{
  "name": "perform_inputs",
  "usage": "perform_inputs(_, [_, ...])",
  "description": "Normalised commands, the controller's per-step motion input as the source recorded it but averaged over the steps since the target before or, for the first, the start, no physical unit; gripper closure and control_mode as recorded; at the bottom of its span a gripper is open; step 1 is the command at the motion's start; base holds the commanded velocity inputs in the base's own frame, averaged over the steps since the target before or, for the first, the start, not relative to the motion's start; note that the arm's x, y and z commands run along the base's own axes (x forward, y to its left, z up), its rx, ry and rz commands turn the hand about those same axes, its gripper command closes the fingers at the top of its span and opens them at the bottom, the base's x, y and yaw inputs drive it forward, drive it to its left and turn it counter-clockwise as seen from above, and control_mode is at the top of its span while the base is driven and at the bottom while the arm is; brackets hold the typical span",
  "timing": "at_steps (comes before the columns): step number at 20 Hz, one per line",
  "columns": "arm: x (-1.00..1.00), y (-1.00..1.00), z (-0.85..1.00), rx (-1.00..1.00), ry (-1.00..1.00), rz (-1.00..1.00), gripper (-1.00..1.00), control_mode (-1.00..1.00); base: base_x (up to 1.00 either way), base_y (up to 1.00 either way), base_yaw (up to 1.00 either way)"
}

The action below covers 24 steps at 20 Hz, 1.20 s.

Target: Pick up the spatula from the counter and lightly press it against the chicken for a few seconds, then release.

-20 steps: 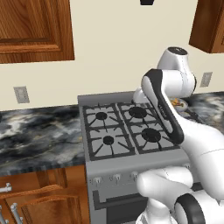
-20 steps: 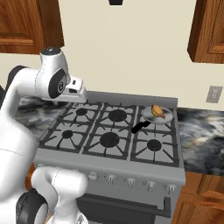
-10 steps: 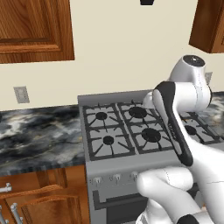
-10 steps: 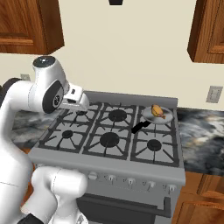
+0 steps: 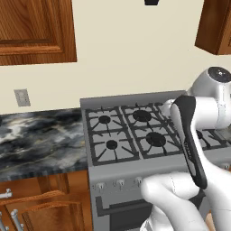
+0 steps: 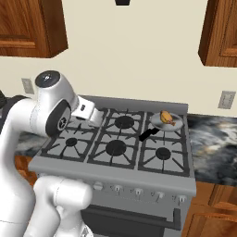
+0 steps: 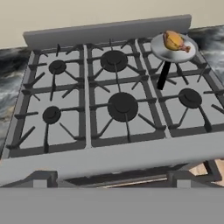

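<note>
Hanging above the stove (image 6: 111,169), the fingers (image 6: 97,118) are standing spread wide, pinching nothing. The chicken (image 7: 174,40) is lying in a grey pan (image 7: 159,50) at the stove's right rear corner, well apart from the fingers, the pan's black handle (image 7: 164,76) pointing toward the front. Dark marbled table (image 6: 214,144) is flanking the stove.

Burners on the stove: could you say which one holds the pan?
The rear right burner; the pan with chicken sits there, the other five stand bare.

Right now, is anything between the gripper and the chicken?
Nothing visible. The gripper hangs over the front middle of the stove. The chicken lies in a pan at back right, with just stove top between.
</note>
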Motion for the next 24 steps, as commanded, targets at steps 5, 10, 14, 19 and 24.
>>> perform_inputs(5, [-0.14,-0.38,0.01,-0.03,-0.06,-0.1,-1.0,-1.0,0.0,0.0,0.0])
perform_inputs(10, [-0.11,-0.37,0.02,-0.06,-0.05,-0.09,-1.0,-1.0,0.0,0.0,0.0])
perform_inputs(14, [-0.04,-0.27,0.07,0.0,-0.04,-0.04,-1.0,-1.0,0.0,0.0,0.0])
perform_inputs(19, [-0.08,-0.3,0.1,-0.06,-0.02,-0.01,-1.0,-1.0,0.0,0.0,0.0])
perform_inputs(24, [-0.11,-0.35,0.11,-0.1,0.0,-0.02,-1.0,-1.0,0.0,0.0,0.0])
